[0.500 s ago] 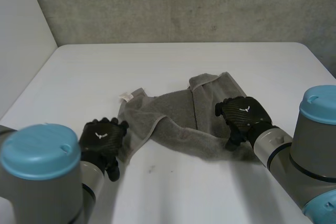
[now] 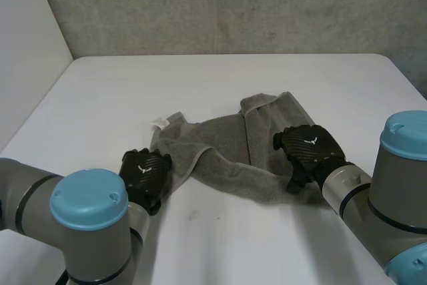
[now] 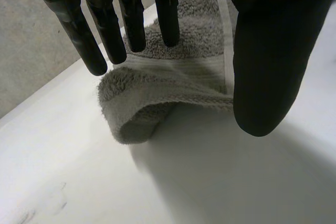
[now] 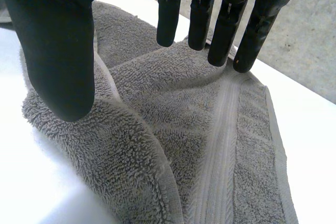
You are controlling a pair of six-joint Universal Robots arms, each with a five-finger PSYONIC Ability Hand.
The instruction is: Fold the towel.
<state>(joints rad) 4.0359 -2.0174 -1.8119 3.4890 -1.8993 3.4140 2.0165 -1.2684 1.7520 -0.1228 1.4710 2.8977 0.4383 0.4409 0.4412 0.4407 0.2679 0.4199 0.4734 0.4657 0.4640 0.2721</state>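
Head view: the grey towel lies crumpled between the hands, left hand at one corner, right hand on the opposite edge. A white label sits just beyond the left hand, writing unreadable. Left wrist view: fingers straight and spread, a rolled towel edge under the fingertips. Right wrist view: fingers straight and apart above the towel's folds.

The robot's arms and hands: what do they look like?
The left arm and right arm are thick grey tubes with round light-blue caps. The left hand and right hand are black, each with a small white mark on its back. The fingers are slim rods; the thumb is broader.
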